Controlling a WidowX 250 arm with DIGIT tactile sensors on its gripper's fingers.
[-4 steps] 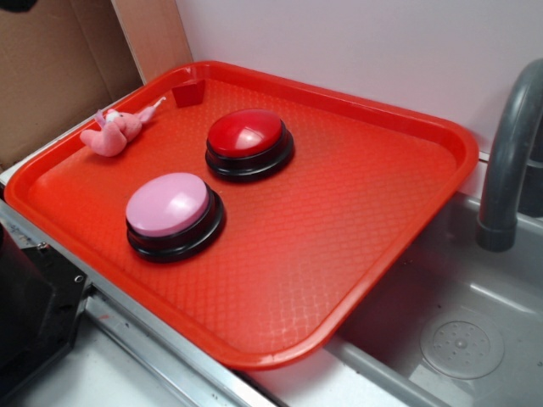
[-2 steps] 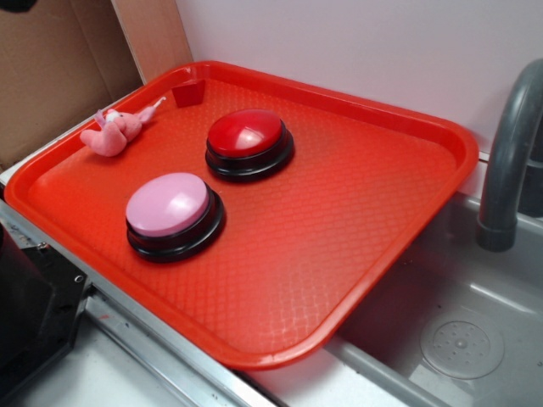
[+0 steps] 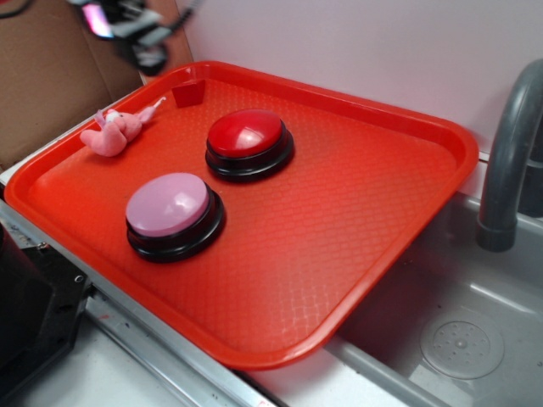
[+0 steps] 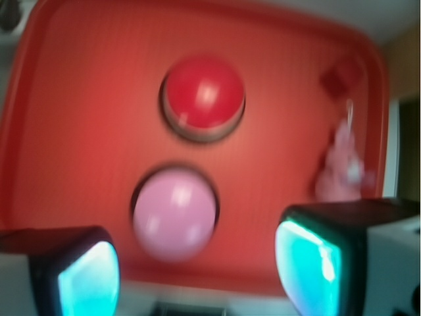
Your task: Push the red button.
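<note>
The red tray [image 3: 399, 212] is filling most of both views, lying well below the gripper [image 4: 197, 263], which is hovering high over the tray's edge. From the wrist view, the two teal-padded fingers [image 4: 89, 276] are standing wide apart, with nothing between them.

The red button [image 4: 204, 99] is sitting ahead of the fingers, near the tray's middle and beyond the pink button [image 4: 174, 214], which is lying almost directly under the gap between the fingers. The two buttons are apart, but not by much.

The step in hand looks like the approach. To do it well, the gripper should be travelling forward past the pink button before descending, so nothing brushes the wrong dome. Bringing the fingers together first would probably give one firm tip to press the dome's centre straight down.

A pink plush toy [image 4: 339, 168] and a small red block [image 4: 339, 76] are lying ahead and to the right-hand finger's side, clear of that path, though the wrist view is blurred.
</note>
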